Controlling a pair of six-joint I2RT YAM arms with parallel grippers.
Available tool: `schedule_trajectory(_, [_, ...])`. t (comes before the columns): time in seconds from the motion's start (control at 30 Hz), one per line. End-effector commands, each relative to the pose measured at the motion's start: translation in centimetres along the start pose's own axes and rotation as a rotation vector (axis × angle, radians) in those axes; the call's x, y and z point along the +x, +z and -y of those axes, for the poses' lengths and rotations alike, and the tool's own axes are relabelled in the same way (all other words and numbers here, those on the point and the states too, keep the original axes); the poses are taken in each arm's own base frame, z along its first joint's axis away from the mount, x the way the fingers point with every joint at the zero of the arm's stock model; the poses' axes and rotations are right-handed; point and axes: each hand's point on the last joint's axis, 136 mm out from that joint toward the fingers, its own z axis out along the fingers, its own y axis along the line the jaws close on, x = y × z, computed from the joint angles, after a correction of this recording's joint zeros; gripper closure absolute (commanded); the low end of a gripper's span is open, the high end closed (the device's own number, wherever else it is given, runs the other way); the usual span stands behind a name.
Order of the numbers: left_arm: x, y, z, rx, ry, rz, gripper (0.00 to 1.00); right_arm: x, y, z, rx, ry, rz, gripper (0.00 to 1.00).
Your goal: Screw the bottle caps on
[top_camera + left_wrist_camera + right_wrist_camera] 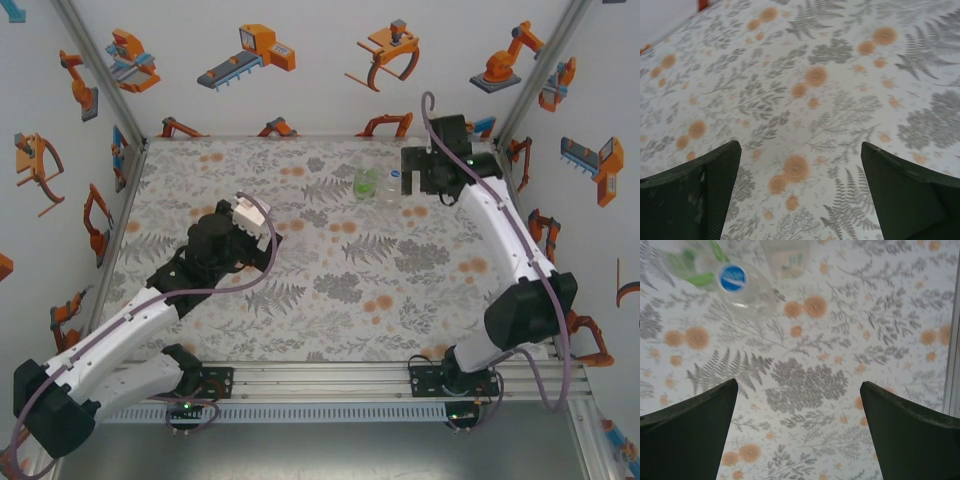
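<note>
1. Right wrist view: a blue cap [733,278] sits on top of the taller clear bottle [754,299], which stands on the floral counter [805,385].
2. Just beside that bottle, toward the upper left corner of this view, stands the translucent green bottle [687,261]. It is blurred, and I cannot tell whether it has a cap on.
3. A short clear bottle [785,257] stands near the top edge, close beside the taller one. Its top is cut off by the frame.
4. All three bottles are ahead of the right tool [798,385], past its fingertips and apart from them. None is between the fingers.
5. The right tool is released: its two dark fingers [690,440] are spread wide over bare counter, gripping nothing.
6. From the top external camera, the green bottle [366,183] and the blue cap [395,181] cluster near the counter's far edge, and the right tool [412,180] is just beside them.
7. The left tool [255,215] hangs over the middle-left of the counter, well apart from the bottles.
8. In the left wrist view, the left tool [800,145] is also released, its fingers [700,195] wide apart above the patterned counter [815,75].
</note>
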Motion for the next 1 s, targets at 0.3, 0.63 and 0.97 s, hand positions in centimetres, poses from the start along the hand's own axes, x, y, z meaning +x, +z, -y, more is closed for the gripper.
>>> schedule_trajectory(0.3, [6.4, 0.7, -10.6, -0.463, -0.189, -0.024, 0.03, 9.7, 4.7, 5.4, 0.087, 0.063, 0.194, 0.01])
schedule_trajectory(0.63, [12.4, 2.6, -15.5, -0.528, -0.314, 0.012, 0.03, 12.8, 7.6, 6.3, 0.08, 0.102, 0.369, 0.01])
schedule_trajectory(0.97, [16.8, 4.6, -17.4, -0.532, -0.399, 0.021, 0.03, 11.7, 9.6, 6.8, 0.045, 0.072, 0.432, 0.01])
